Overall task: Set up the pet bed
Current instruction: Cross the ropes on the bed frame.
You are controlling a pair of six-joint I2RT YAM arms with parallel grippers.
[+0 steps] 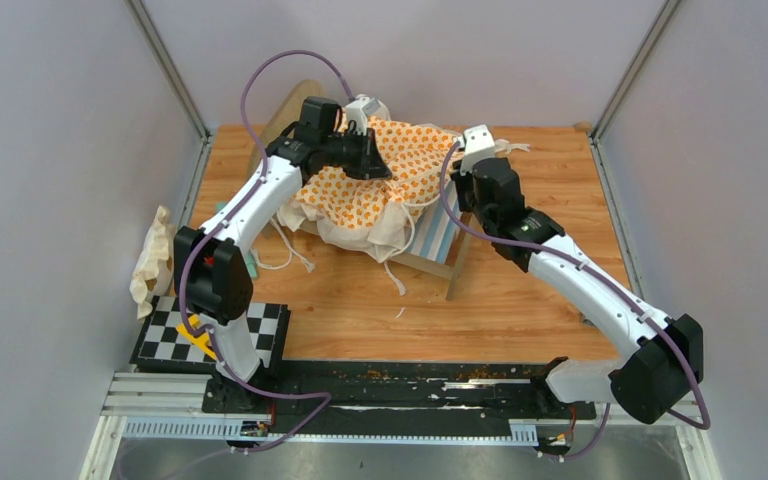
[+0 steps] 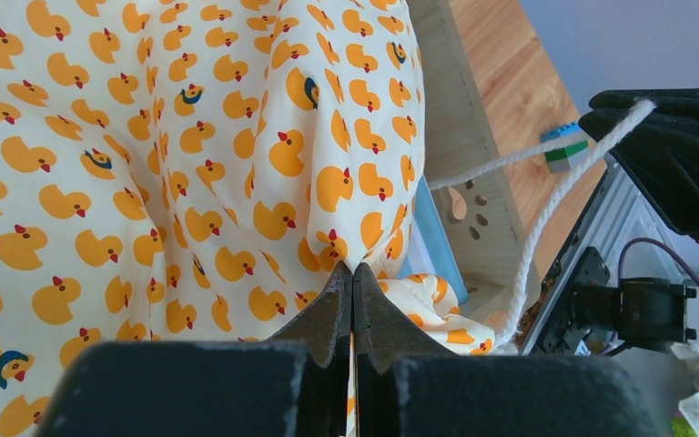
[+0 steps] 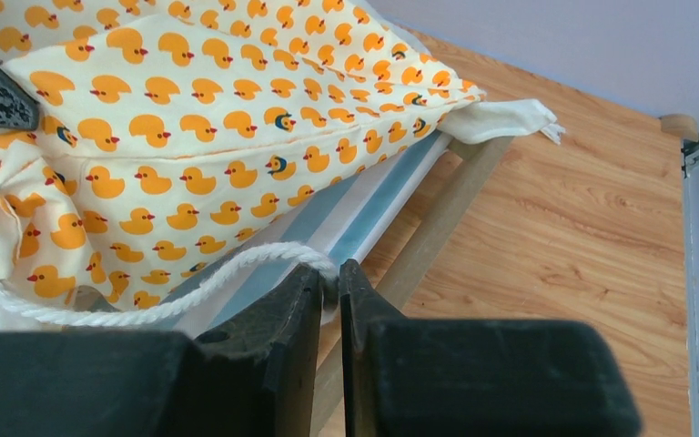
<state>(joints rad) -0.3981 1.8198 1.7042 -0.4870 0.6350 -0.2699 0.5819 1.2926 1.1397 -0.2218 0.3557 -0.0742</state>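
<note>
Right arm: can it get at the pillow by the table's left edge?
Probably not: the pillow lies past the left arm and pet bed, and the right gripper has a cushion cord between its fingers.

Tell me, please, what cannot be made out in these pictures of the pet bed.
- Top view: most of the pet bed, covered by the cushion.
- Left wrist view: how much cloth the left gripper pinches, hidden between its fingers.
- Right wrist view: the cord end, hidden behind the right gripper.
</note>
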